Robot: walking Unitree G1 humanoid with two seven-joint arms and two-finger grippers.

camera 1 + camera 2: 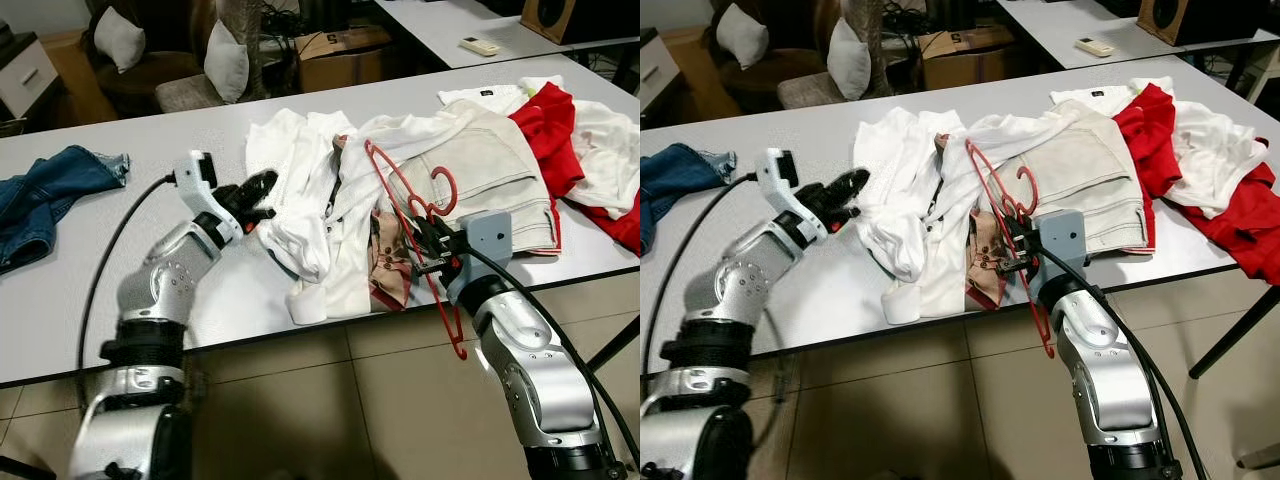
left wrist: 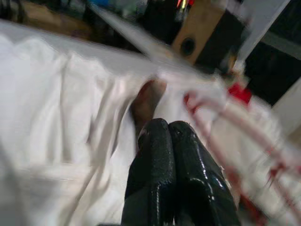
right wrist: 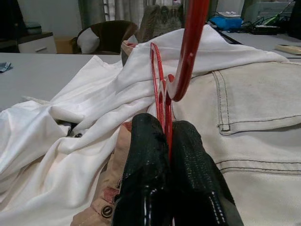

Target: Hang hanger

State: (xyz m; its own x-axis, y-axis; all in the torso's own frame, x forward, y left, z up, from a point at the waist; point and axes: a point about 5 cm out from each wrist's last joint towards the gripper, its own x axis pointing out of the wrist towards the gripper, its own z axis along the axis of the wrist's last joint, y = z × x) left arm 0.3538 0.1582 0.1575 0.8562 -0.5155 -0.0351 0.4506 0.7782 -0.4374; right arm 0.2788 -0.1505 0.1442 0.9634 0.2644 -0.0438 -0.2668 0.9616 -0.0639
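The right pincer (image 1: 428,243) is clamped on the red hanger (image 1: 410,205), whose hook curls just above and beyond its fingertips. Lift slowly, so the frame slips free of the white garment (image 1: 310,200) on the desk (image 1: 60,290). The left pincer (image 1: 258,190), fingers together and empty, is moving above that cloth.

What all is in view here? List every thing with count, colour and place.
table: one, grey, before the robot
red hanger: one, over the clothes pile, lower end past the table's edge
white garments: several, heaped mid-table
beige trousers: one, right of the hanger
red garment: one, far right of the pile
jeans: one, blue, table's left end
remote control: one, white, on the rear table
cardboard box: one, brown, behind the table
cushions: two, white, on chairs behind
left gripper: shut, at the white garments
right gripper: shut on the red hanger
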